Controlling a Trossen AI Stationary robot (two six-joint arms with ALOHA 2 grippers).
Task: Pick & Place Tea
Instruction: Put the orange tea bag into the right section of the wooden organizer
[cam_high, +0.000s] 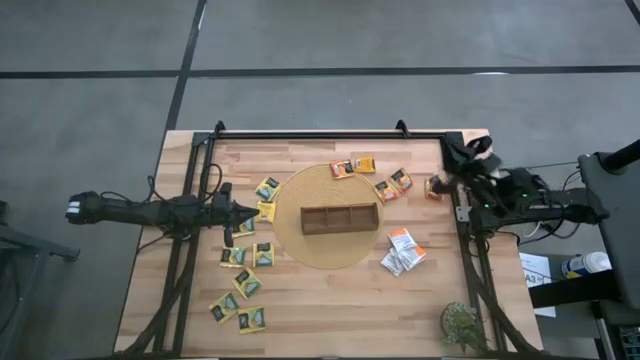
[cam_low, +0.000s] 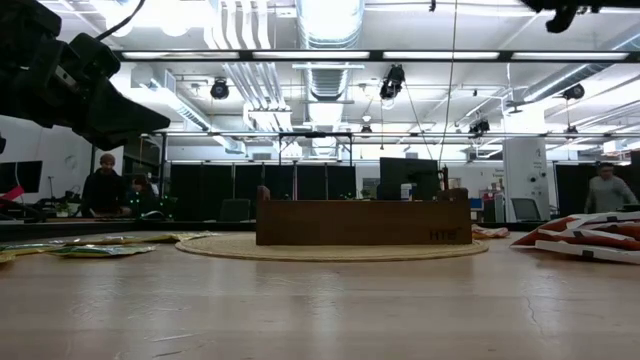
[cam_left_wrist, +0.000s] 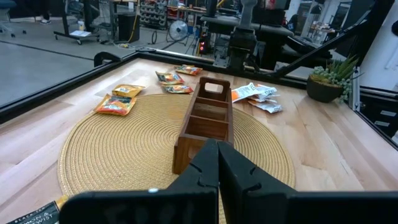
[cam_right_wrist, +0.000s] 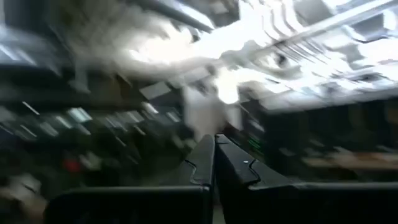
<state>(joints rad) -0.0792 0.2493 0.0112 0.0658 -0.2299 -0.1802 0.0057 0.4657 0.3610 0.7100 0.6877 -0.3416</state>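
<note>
Tea packets lie flat on the table. Several yellow-green ones (cam_high: 247, 282) are on the left, orange ones (cam_high: 386, 191) beyond and right of the round mat, and white-and-orange ones (cam_high: 403, 250) to its right. The brown three-compartment tray (cam_high: 339, 218) stands on the woven mat (cam_high: 290, 245). My left gripper (cam_high: 252, 212) is shut and empty above the table, left of the mat, pointing at the tray (cam_left_wrist: 208, 118). My right gripper (cam_right_wrist: 214, 143) is shut and raised at the table's right edge, pointing up at the ceiling.
A black frame (cam_high: 330, 135) runs along the table's far, left and right sides. A small potted plant (cam_high: 460, 325) stands at the near right corner. People (cam_low: 103, 185) are in the room beyond the table. Bare wood lies along the near edge.
</note>
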